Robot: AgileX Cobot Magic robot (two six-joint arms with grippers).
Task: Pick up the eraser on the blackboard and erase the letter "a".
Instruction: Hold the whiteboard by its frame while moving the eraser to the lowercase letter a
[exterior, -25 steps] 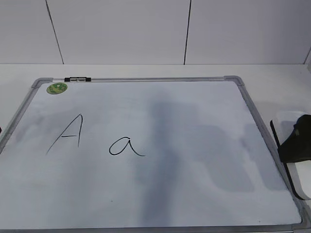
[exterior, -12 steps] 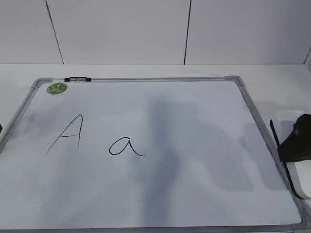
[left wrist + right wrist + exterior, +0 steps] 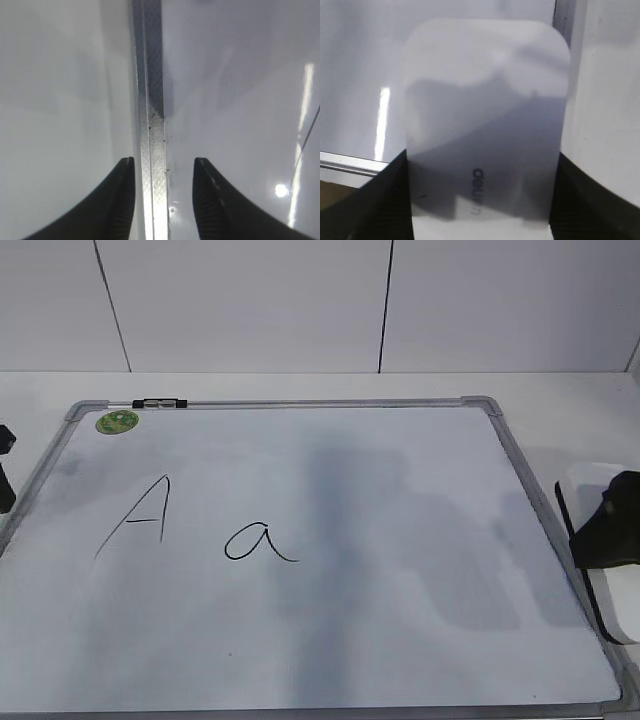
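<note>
The blackboard (image 3: 420, 500) is a white board with a grey frame lying flat on the table. The small letter "a" (image 3: 258, 542) is written left of its middle. The white eraser (image 3: 590, 483) lies at the board's right edge, and my right gripper (image 3: 608, 532) is shut on its long sides. In the right wrist view the eraser (image 3: 485, 100) fills the space between my right gripper's (image 3: 481, 172) black fingers. My left gripper (image 3: 5, 472) is at the board's left edge, open and empty. In the left wrist view it (image 3: 164, 167) straddles the grey frame (image 3: 150, 100).
A capital "A" (image 3: 140, 515) is written left of the "a". A round green sticker (image 3: 117, 422) and a black clip (image 3: 160, 402) are at the board's far left corner. A white wall stands behind the table.
My left gripper has come further into the exterior view at the left edge, moving to the right. My right gripper and the eraser have barely moved.
</note>
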